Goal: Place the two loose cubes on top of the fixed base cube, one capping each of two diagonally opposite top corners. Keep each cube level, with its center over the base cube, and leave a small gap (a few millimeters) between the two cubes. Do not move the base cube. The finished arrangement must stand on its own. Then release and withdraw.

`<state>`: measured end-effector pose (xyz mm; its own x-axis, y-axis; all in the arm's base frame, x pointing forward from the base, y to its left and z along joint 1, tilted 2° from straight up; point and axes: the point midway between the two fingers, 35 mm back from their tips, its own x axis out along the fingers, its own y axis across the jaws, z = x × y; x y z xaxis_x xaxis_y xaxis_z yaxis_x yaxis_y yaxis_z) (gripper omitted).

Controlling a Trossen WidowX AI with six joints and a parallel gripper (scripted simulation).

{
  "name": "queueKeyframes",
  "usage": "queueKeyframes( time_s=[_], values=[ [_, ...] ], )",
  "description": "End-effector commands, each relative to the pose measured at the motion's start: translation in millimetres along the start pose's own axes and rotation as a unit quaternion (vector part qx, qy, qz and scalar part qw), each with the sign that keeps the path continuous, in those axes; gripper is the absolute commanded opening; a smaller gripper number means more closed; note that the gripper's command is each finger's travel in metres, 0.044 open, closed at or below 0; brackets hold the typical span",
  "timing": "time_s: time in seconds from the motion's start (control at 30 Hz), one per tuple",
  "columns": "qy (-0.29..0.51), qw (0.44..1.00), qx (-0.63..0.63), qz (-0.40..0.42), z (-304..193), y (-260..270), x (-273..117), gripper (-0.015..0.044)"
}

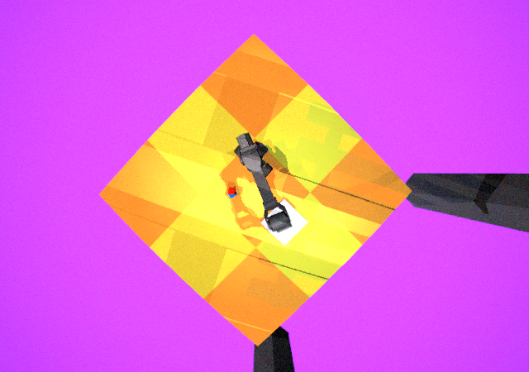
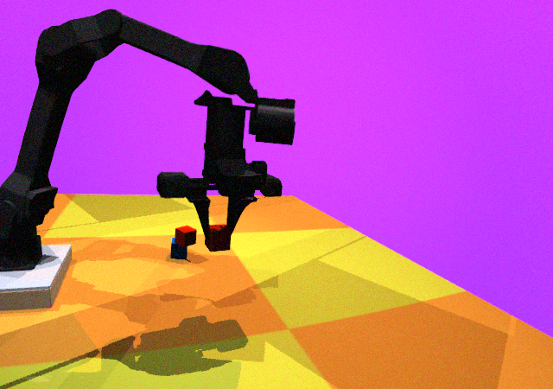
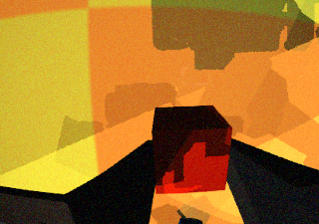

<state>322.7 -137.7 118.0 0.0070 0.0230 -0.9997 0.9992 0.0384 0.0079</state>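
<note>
Between tips of pincer [image 1: 245, 139] [image 2: 219, 237] [image 3: 191, 156]: red cube [image 2: 219, 238] [image 3: 191, 159], gripped. Off-center lowering could knock placed red cube [image 1: 231, 190] [image 2: 185, 235] off blue base cube [image 1: 231, 196] [image 2: 179, 249].

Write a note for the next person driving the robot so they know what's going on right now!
Gripper: shut on one red cube, held up in the air.
Blue base cube: standing on the checkered surface.
Done: the other red cube sits on the base cube, off to one side.
Left: put the held cube on the opposite top corner, level, with a small gap, then let go and back away.
</note>
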Motion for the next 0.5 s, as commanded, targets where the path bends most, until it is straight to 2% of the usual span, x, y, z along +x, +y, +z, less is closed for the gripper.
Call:
queueKeyframes(
  time_s=[0.0, 0.47],
  values=[
    [0.0, 1.0, -0.002, -0.001, -1, -1, -5, 0.0105],
    [0.001, 0.999, -0.052, 0.0, -44, 7, -4, 0.0105]
  ],
)
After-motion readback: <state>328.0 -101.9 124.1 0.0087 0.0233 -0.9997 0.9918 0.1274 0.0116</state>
